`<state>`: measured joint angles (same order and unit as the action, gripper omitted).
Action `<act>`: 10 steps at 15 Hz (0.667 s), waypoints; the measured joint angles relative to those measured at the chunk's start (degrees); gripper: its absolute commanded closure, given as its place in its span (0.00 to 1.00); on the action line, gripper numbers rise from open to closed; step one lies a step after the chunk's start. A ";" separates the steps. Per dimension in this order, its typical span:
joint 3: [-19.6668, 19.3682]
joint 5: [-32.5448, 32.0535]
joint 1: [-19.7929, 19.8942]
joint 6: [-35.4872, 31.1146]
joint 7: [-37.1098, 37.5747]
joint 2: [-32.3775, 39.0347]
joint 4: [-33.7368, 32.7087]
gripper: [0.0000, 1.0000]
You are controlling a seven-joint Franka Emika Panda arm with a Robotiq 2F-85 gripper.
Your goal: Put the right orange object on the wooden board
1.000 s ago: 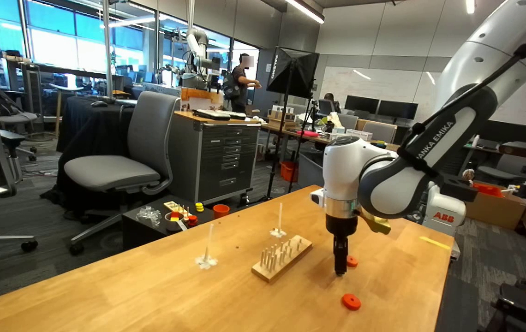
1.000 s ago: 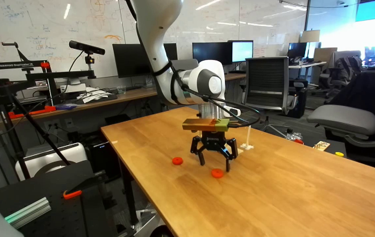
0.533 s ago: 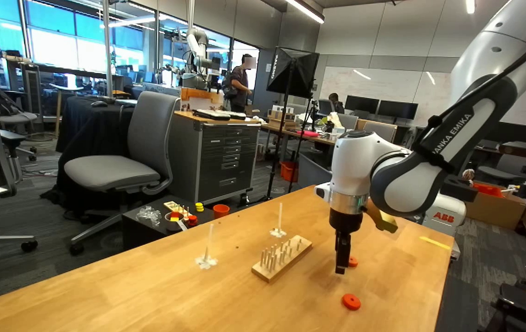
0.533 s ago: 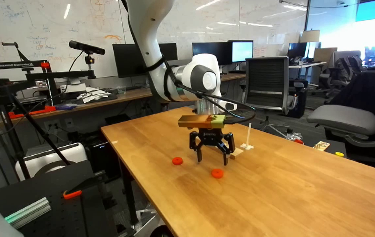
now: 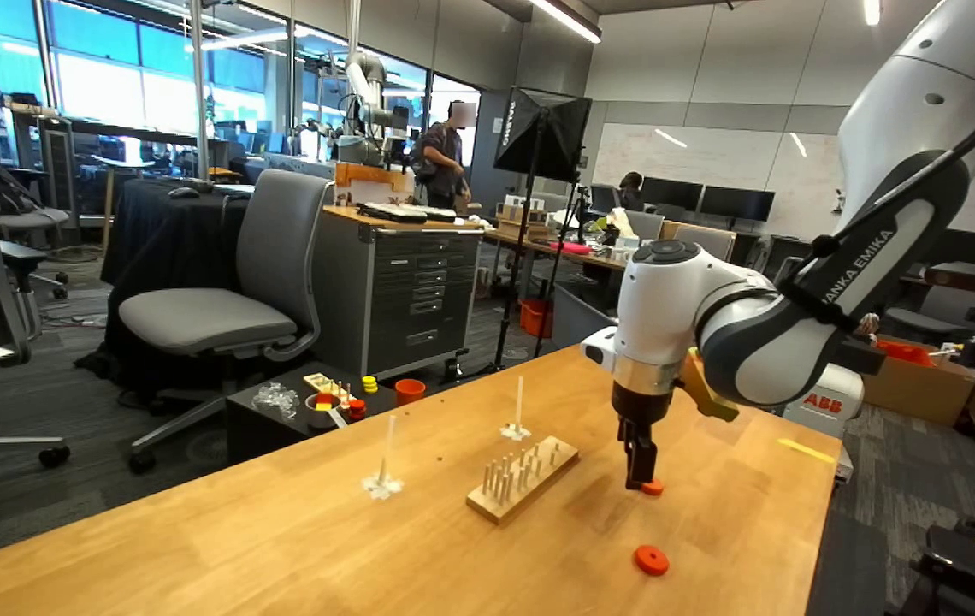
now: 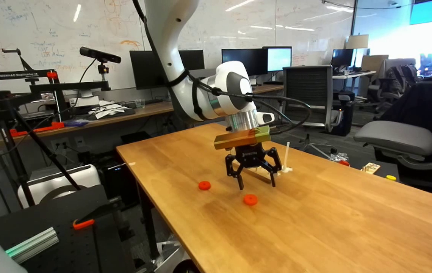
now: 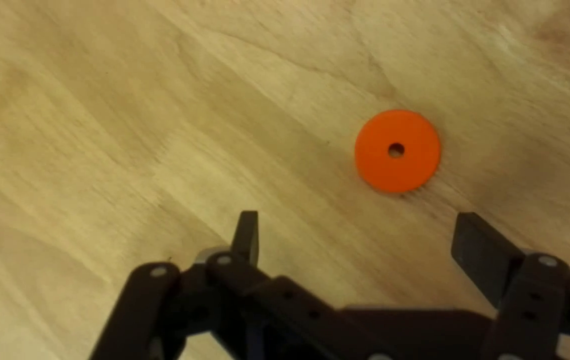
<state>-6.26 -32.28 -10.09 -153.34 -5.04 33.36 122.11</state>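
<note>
The right orange object point(image 6: 250, 200) is a flat red-orange disc with a centre hole, lying on the tabletop. It also shows in an exterior view point(image 5: 651, 560) and in the wrist view point(image 7: 397, 172). The wooden board point(image 5: 533, 486) is a pale slab with several upright pegs; in an exterior view it is mostly hidden behind my gripper point(image 6: 257, 186). My gripper is open and empty, raised above the table. In the wrist view the gripper point(image 7: 357, 214) has its fingers wide apart, with the disc ahead of them and slightly right of centre. The gripper also shows edge-on point(image 5: 640, 483).
A look-alike orange disc point(image 6: 204, 185) lies left of the right one; my gripper does not cover this disc point(image 5: 653, 488). Two thin white rods point(image 5: 383, 466) point(image 5: 519, 406) stand taped upright beyond the board. The tabletop's edge point(image 6: 159, 208) runs on the left.
My gripper has lifted off the table beside the right disc, then shifted and turned slightly, staying open. Both discs and the board have not moved.
</note>
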 measured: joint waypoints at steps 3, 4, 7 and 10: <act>0.21 0.05 0.18 0.00 0.00 0.32 0.00 0.00; 0.21 0.05 0.22 0.00 0.00 0.34 0.00 0.00; 0.18 -0.07 0.19 -0.07 0.00 0.58 0.00 0.00; 0.23 -0.07 0.19 -0.43 -0.20 0.83 0.00 0.00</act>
<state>-6.03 -32.35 -9.90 -153.76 -5.24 34.19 122.12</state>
